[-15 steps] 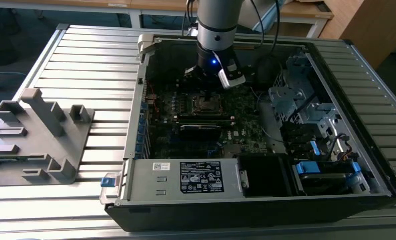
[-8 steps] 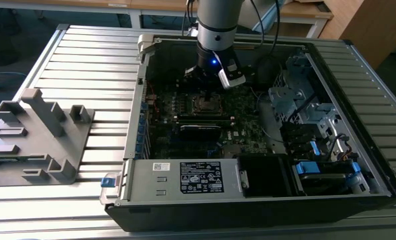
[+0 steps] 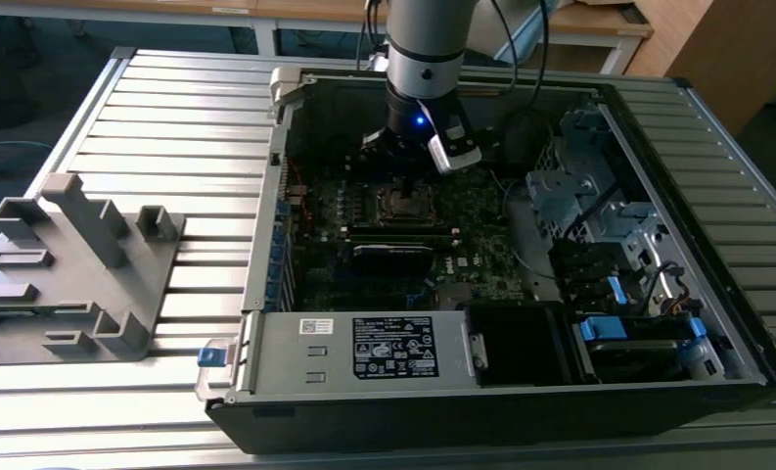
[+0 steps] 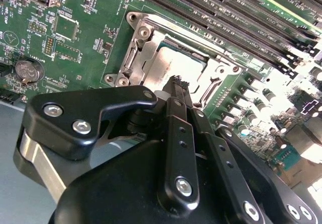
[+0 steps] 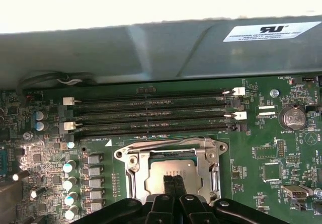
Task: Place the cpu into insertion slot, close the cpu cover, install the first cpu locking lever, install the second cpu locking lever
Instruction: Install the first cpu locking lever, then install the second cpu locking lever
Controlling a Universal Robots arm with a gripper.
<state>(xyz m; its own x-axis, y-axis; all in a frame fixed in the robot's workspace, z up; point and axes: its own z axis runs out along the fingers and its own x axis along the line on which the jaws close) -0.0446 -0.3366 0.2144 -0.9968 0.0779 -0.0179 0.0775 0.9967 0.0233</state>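
Note:
The cpu (image 5: pixel 171 172) (image 4: pixel 173 65) lies flat in the insertion slot (image 3: pixel 407 202) on the green board, its dull grey metal top showing through the window of the cpu cover (image 5: pixel 132 169) (image 4: pixel 143 48). The silvery cover frame lies down around the chip. Thin metal levers run along the frame's edges, and whether they are latched I cannot tell. My gripper (image 5: pixel 171 182) (image 4: pixel 176 85) (image 3: pixel 406 174) stands directly over the chip, its two black fingers pressed together with nothing between them, tips at or just above the chip's top.
Several long black memory slots (image 5: pixel 151 116) run beside the socket, and a coin battery (image 5: pixel 293 117) sits near them. The grey case wall (image 5: pixel 161 48) rises close behind. A drive cage (image 3: pixel 597 196), a power supply box (image 3: pixel 361 348) and a grey fixture (image 3: pixel 74 264) outside the case are also in view.

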